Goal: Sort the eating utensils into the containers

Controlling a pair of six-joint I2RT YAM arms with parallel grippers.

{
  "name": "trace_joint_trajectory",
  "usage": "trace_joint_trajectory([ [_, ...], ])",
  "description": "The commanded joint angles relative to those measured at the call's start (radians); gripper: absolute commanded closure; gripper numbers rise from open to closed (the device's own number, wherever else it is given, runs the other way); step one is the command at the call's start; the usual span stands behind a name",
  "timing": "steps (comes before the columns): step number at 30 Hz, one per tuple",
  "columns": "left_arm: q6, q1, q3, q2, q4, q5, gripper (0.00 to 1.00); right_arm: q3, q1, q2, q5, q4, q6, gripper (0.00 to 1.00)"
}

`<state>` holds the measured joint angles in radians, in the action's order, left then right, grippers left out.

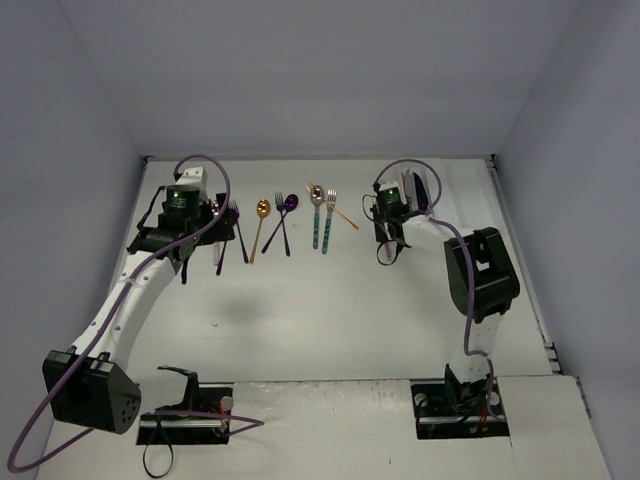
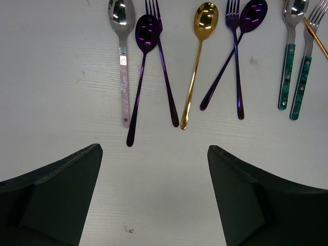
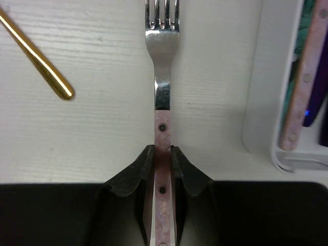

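Fork: pink-handled fork [image 3: 162,77], tines pointing away from the claw, lay parallel to the tray [image 3: 259,102], just outside its long wall. Could not tell whether it rested on the counter [image 2: 51,77] or was already raised.
Right claw [image 3: 162,159]: clenched on the fork's handle, one finger on each side.
Tray contents: a pink-handled piece [image 3: 306,77] lay lengthwise in the compartment nearest the fork. A dark blue piece sat beyond it and a teal one on its near side, mostly cut off.
Loose utensils: gold handle end [image 3: 41,66] lay near the fork, on the side away from the tray. Farther from the tray was a row: teal-handled spoon [image 2: 287,66], gold spoon [image 2: 197,61], purple spoon [image 2: 141,77].
Left claw [image 2: 154,154]: released, jaws wide, holding nothing, hovering by the row's handle ends, well apart from the tray.
Step (judged): fork grasped, transfer not yet made.
Next move (judged): lift clear of the tray wall, keep the fork parallel to a compartment, and lower it before letting go.
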<state>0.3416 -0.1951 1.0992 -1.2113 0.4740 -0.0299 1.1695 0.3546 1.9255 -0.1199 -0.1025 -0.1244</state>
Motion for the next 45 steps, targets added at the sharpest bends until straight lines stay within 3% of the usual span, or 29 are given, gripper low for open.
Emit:
trace_joint_trajectory([
  [1, 0.002, 0.008, 0.024, 0.005, -0.029, 0.002, 0.18, 0.023, -0.002, -0.203, -0.024, 0.015, 0.140, 1.00],
  [10, -0.001, 0.008, 0.026, 0.011, -0.027, -0.004, 0.18, 0.147, -0.185, -0.254, -0.027, 0.012, 0.259, 1.00],
  [23, -0.012, 0.008, 0.024, 0.039, -0.023, -0.032, 0.18, 0.350, -0.368, 0.007, 0.040, -0.002, 0.297, 1.00],
  [30, -0.025, 0.014, 0.031, 0.052, -0.020, -0.041, 0.18, 0.391, -0.422, 0.126, 0.152, -0.002, 0.316, 0.99],
  [41, -0.023, 0.020, 0.029, 0.052, -0.020, -0.038, 0.18, 0.402, -0.423, 0.176, 0.272, 0.000, 0.316, 0.89],
  [43, -0.023, 0.021, 0.028, 0.050, -0.022, -0.035, 0.18, 0.402, -0.422, 0.173, 0.279, 0.000, 0.308, 0.85],
  [45, -0.023, 0.020, 0.027, 0.046, -0.021, -0.036, 0.18, 0.402, -0.422, 0.165, 0.276, 0.001, 0.306, 0.73],
])
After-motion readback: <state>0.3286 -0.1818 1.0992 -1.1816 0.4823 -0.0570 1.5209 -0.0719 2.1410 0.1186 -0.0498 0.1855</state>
